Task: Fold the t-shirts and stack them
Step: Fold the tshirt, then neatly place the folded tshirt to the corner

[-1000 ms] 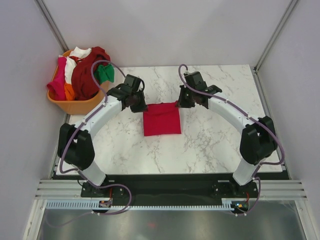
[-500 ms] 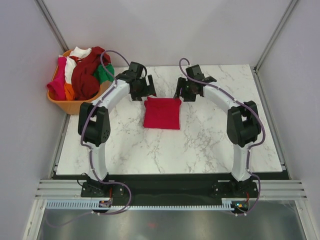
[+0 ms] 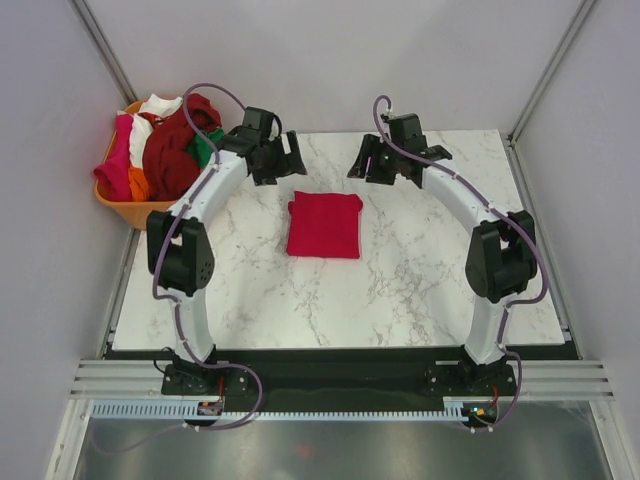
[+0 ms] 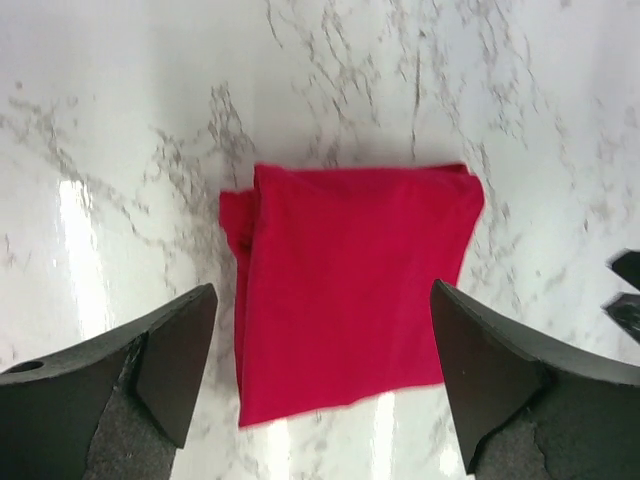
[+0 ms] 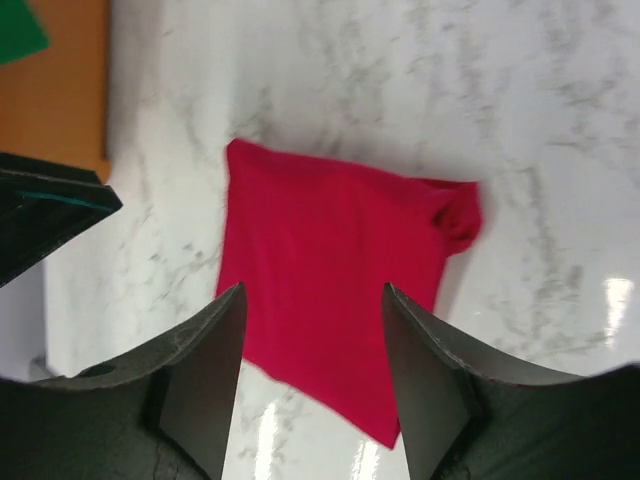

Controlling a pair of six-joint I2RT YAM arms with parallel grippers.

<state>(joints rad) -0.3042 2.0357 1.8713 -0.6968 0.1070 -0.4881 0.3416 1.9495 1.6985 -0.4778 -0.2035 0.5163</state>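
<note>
Top external view: folded red shirt (image 3: 324, 225) lies mid-frame, just below both grippers. Left gripper (image 3: 283, 165) and right gripper (image 3: 365, 165) hang above it, jaws spread, empty. Loose shirts (image 3: 170, 150) heap in the basket (image 3: 150, 212), upper left. Left arm's nearer, I'd say.

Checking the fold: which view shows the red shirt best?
Left wrist: the red shirt lies mid-frame, edges and layered left side clear. Right wrist shows it tilted, partly covered; top shows it whole but small.

Crimson shirt (image 3: 324, 226); white bench (image 3: 420, 280) veined grey like marble; orange basket (image 3: 150, 212); its heap (image 3: 170, 150) magenta, white, maroon, orange, green.
</note>
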